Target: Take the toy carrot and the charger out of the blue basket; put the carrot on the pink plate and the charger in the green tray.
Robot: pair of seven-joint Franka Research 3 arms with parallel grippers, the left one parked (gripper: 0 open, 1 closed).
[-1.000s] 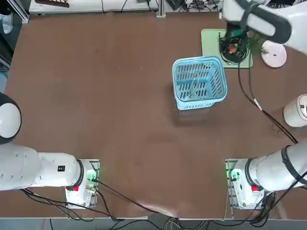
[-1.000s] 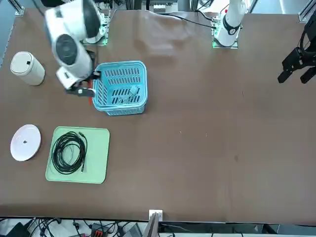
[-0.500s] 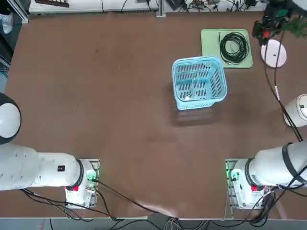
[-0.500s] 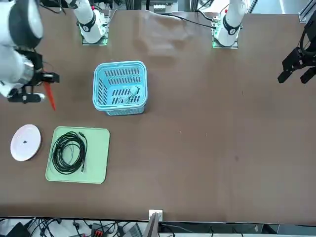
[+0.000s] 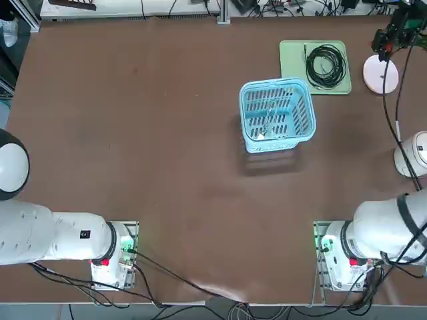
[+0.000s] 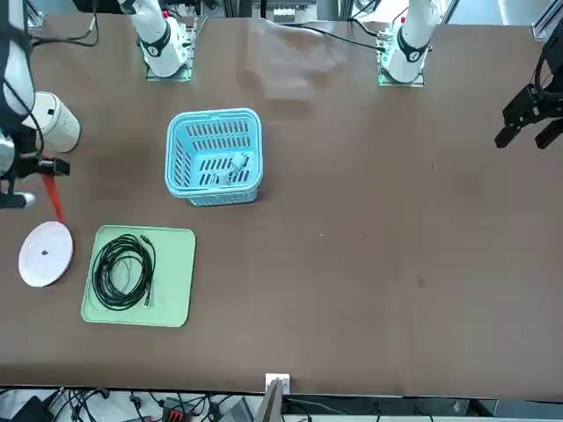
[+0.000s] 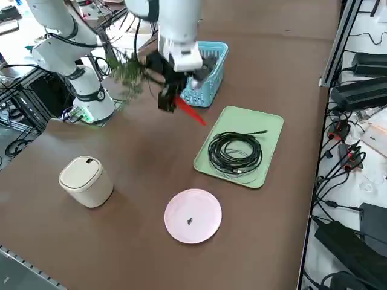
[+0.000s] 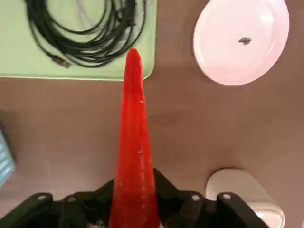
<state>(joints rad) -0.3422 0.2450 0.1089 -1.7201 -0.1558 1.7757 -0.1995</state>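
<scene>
Carrot (image 8: 134,156) is in transit to the plate (image 8: 242,40) — the right end effector (image 6: 48,176) grips it above the counter (image 6: 352,290). Next, likely: centre, lower, release — then fetch the charger (image 6: 236,163) from the basket (image 6: 214,114).

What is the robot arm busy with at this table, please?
The right tool holds the toy carrot in the air, near the pink plate, which doesn't have it yet. The charger looks to be still in the blue basket. The green tray holds only a coiled black cable.
</scene>
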